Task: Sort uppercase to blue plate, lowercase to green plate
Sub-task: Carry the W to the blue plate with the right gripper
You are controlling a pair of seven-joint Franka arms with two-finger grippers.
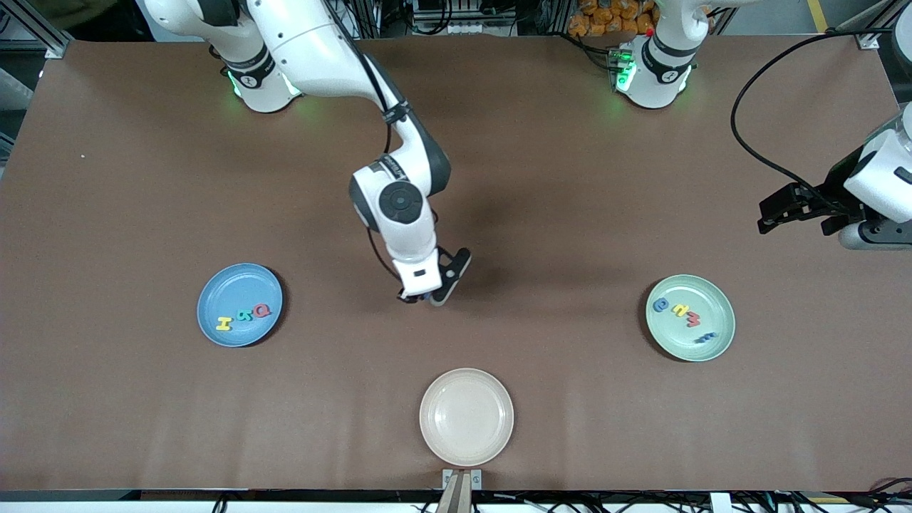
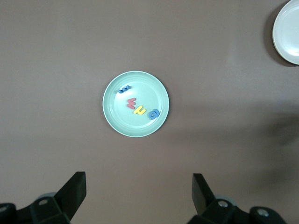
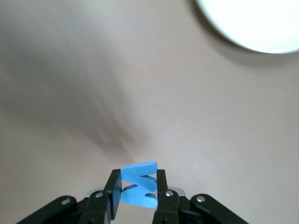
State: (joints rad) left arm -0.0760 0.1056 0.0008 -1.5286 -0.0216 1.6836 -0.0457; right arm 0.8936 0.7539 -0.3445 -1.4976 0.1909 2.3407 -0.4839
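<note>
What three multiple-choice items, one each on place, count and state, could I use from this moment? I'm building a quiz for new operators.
1. Where is the right gripper?
A. over the blue plate
B. over bare table between the plates
C. over the green plate

2. How many letters lie on the blue plate?
A. three
B. four
C. one

3. What state is the left gripper in?
A. shut on a letter
B. shut on nothing
C. open

Answers: 1 B, it hangs above the table, off every plate. 2 A, only H, R and Q lie there. 3 C, its fingers stand wide apart with nothing between; the right one grips the blue letter.
</note>
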